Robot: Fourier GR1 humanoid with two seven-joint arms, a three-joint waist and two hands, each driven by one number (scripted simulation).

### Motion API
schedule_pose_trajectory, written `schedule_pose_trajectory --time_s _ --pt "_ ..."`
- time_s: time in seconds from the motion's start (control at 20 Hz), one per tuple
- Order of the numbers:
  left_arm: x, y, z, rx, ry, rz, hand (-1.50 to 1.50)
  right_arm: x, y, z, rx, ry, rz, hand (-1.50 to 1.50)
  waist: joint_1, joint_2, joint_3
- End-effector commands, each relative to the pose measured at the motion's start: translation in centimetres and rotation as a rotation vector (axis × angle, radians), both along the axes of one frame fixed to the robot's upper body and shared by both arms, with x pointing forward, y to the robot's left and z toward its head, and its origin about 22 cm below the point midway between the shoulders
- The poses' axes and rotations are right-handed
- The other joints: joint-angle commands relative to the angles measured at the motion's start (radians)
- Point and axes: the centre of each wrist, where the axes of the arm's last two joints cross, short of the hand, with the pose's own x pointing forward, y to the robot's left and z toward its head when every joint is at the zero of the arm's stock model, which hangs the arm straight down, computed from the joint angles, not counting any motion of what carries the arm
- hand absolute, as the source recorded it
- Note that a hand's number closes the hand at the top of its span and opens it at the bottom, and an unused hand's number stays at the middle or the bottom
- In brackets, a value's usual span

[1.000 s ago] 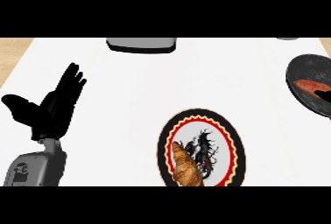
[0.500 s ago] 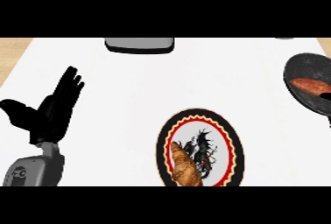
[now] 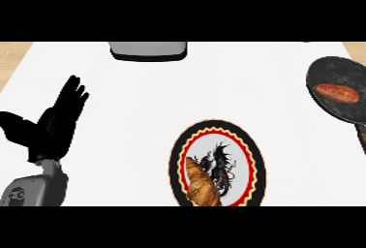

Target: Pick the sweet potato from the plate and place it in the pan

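White counter top (image 3: 143, 97) fills most of the head view, with pale wood showing at the upper left and upper right corners. Left hand (image 3: 52, 127) at the view's left, above its grey forearm (image 3: 32, 189): fingers straight and pointing up, thumb spread out to the left, holding nothing, resting over bare counter. Right hand shows nowhere in the view. Round plate (image 3: 217, 164) sits low and centre, black rim, then a red band with a yellow zigzag edge, pale middle with a dark dragon-like figure; its lower edge is cut off by the frame. On the plate's lower left part lies a golden-brown ridged pastry, croissant-like (image 3: 201, 184), running lengthwise, touching the plate's inner surface. Dark pan (image 3: 342, 72) at the right edge, partly out of frame, its handle (image 3: 361, 138) trailing down along the right border. Sweet potato (image 3: 337, 93), orange-red and oblong, lies inside the pan on its dark floor, tilted slightly, well apart from the plate. Grey rounded object (image 3: 148, 50) at the top centre, cut by the upper edge; cannot tell what it is. Left hand well apart from plate and pan.
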Motion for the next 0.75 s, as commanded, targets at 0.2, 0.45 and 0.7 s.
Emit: schedule_pose_trajectory --time_s 0.2,0.45,0.7 --pt "-0.3 -0.2 0.2 0.012 0.001 -0.005 0.0 -7.5 -4.2 -1.0 0.143 -0.098 0.135 -1.5 -0.006 -0.006 -0.001" --pt "-0.3 -0.1 0.6 -0.002 -0.006 0.002 0.0 -10.7 -5.9 -0.5 0.125 -0.103 0.134 -1.5 -0.001 -0.005 -0.001" --pt "0.6 2.3 0.5 -0.005 0.0 0.021 0.0 -10.5 -4.8 -2.8 0.096 -0.083 0.109 -1.5 -0.004 -0.007 -0.002"
